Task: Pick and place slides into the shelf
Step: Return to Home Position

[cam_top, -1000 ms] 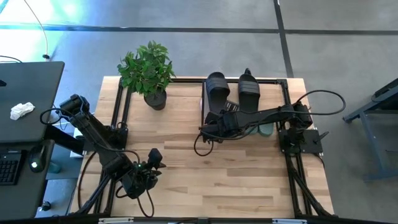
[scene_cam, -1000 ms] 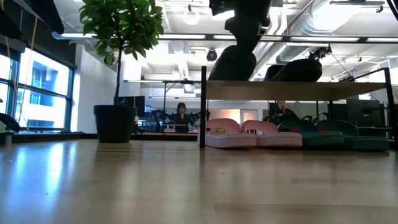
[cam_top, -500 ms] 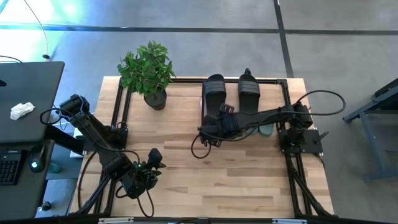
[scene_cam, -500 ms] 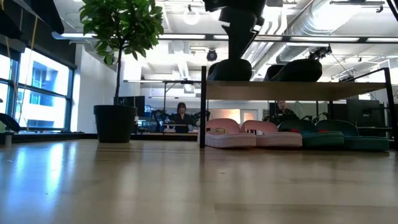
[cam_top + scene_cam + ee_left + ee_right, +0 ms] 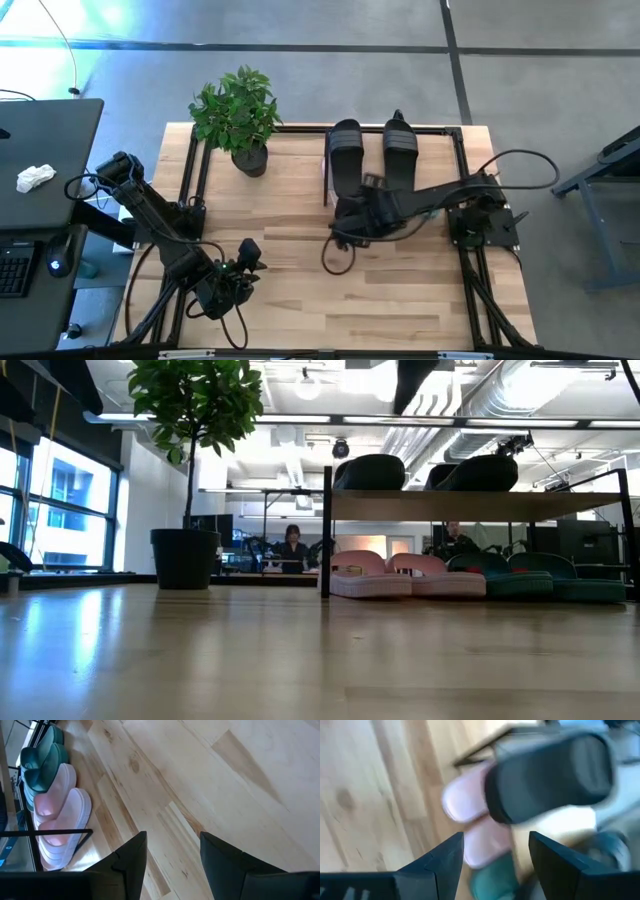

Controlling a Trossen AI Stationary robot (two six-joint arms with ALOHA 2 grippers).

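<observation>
R gripper (image 5: 496, 842) clear of the shelf (image 5: 480, 506), black slides (image 5: 370, 472) up top.
I see both side by side on the plank; pink slides (image 5: 390, 576) and green slides (image 5: 545, 580) sit under it on the table (image 5: 300, 300). R gripper hangs just in front, fingers apart, nothing btwn. L gripper (image 5: 172, 845) waits at table's near-left, also spread, empty.

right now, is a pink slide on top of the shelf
No, only the black slides sit on the shelf top; the pink slides lie underneath.
</observation>
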